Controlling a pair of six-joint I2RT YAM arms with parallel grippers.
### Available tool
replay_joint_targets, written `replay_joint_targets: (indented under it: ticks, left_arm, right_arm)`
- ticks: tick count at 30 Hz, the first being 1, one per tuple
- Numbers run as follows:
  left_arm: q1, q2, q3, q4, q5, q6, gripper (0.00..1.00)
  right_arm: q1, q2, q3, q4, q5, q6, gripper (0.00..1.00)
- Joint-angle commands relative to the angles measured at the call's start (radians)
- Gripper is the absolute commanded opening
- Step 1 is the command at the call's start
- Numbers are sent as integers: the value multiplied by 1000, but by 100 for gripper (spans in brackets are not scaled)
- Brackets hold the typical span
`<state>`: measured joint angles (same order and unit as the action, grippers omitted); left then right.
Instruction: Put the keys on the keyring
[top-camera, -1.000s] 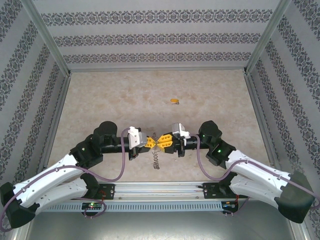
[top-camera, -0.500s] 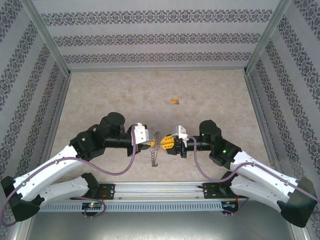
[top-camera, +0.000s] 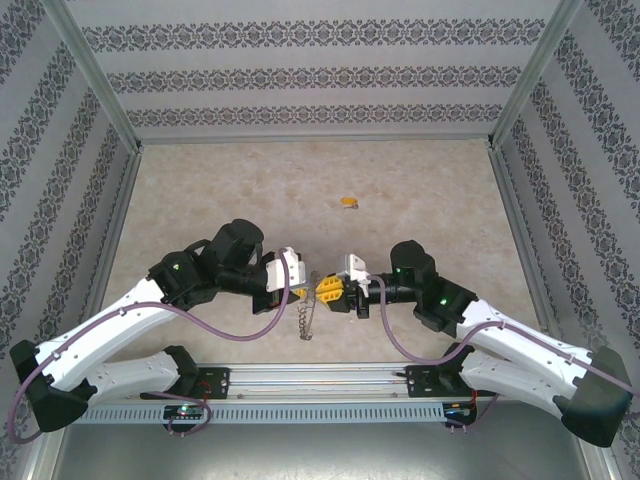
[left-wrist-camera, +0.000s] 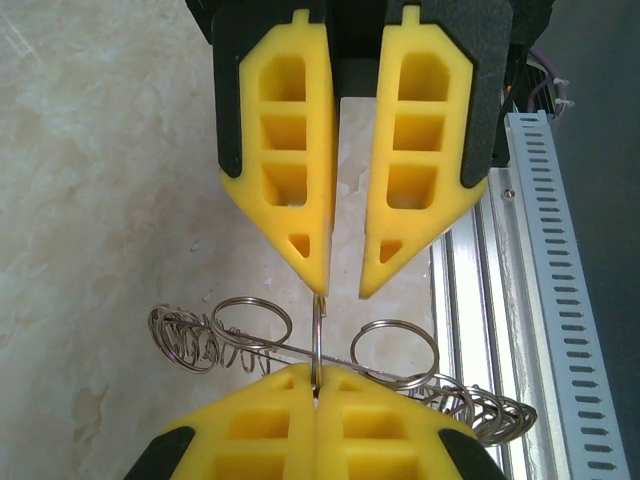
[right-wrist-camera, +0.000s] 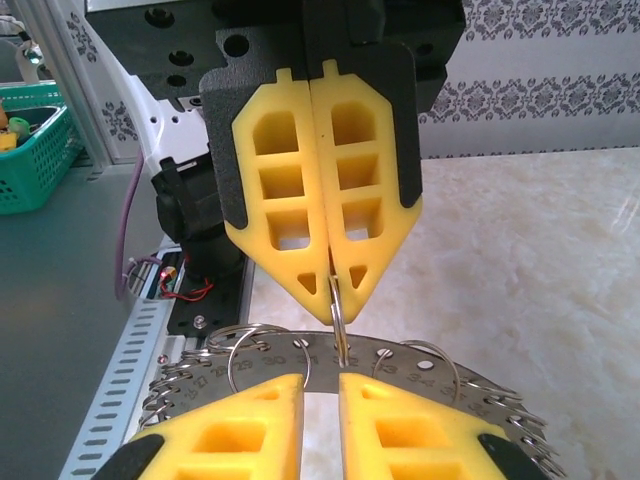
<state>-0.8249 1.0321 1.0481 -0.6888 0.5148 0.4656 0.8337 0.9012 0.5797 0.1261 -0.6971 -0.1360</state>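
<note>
Left gripper is clamped on one wire loop of the keyring (right-wrist-camera: 400, 352), which hangs between the two arms. Right gripper faces it, fingers narrowly apart, holding nothing. Key (top-camera: 347, 202) lies up-frame, well apart, slightly nearer the right arm. Its long axis runs roughly left-right; I can't tell which end leads.

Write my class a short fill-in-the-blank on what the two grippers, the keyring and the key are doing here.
1. The left gripper is ___ on a wire loop of the keyring.
2. The right gripper is ___, with a gap between its fingers.
3. The small key lies on the ___, apart from both grippers.
Missing words: shut; open; table.
</note>
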Motion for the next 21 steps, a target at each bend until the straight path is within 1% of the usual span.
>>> replay_joint_targets:
  ticks: [1,11,17,21]
  left_arm:
    - [-6,-1,34,-29,9,27,0]
    - [-10,18,29,-17,27,31,0]
    - [-11,25,32,-17,24,30,0]
    - [-11,25,30,-18,18,32,0]
  right_arm:
    - [10,12,38,51,-25,-14,18]
    - [28,66,65,60,11,-27,14]
    - [32,76,71,64,7,-34,15]
    - [34,75,69,59,12,-39,17]
